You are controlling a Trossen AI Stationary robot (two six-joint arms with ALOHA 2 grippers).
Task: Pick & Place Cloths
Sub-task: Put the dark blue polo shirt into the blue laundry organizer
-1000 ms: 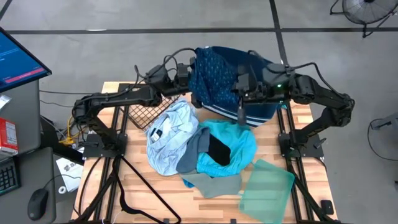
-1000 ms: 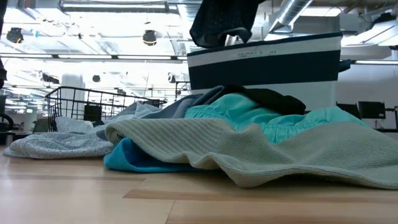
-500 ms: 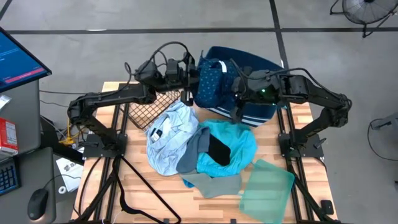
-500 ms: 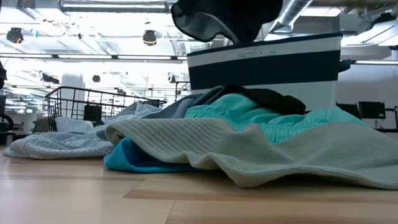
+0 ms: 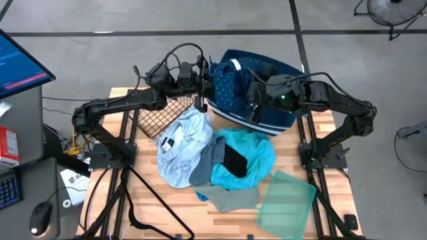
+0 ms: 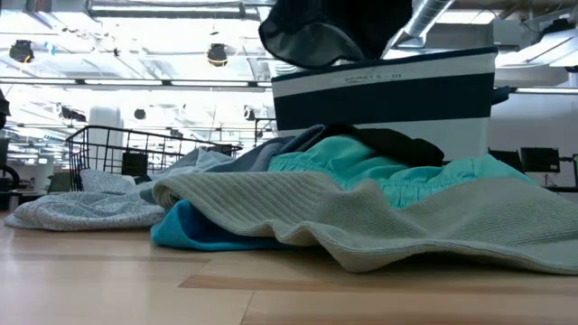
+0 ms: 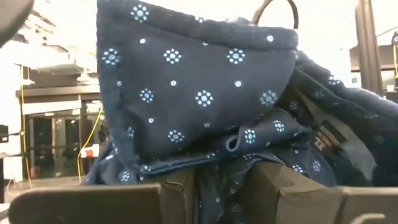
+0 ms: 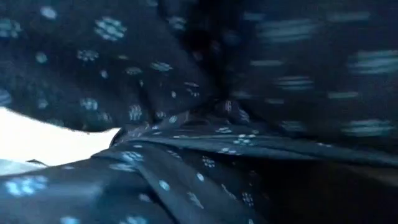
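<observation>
Cloths lie heaped on my table well short of both grippers: grey cloth (image 5: 227, 195), turquoise cloth (image 5: 257, 152), pale blue-white cloth (image 5: 183, 143). Beyond them, my left gripper (image 7: 221, 186) pinches the navy patterned cloth (image 5: 230, 87) between its fingers, holding it up over the navy bin (image 5: 277, 117), I judge for dropping in. My right gripper (image 5: 255, 93) is buried in that fabric; I cannot tell its fingers.

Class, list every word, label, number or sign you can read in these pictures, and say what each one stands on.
White print on the navy fabric bin's pale band, low view: too small and blurred to read.
Red lines on the blue monitor screen, high view: too small to read.
Print on the red and white box beside the keyboard: unreadable.
Nothing else carries text.
</observation>
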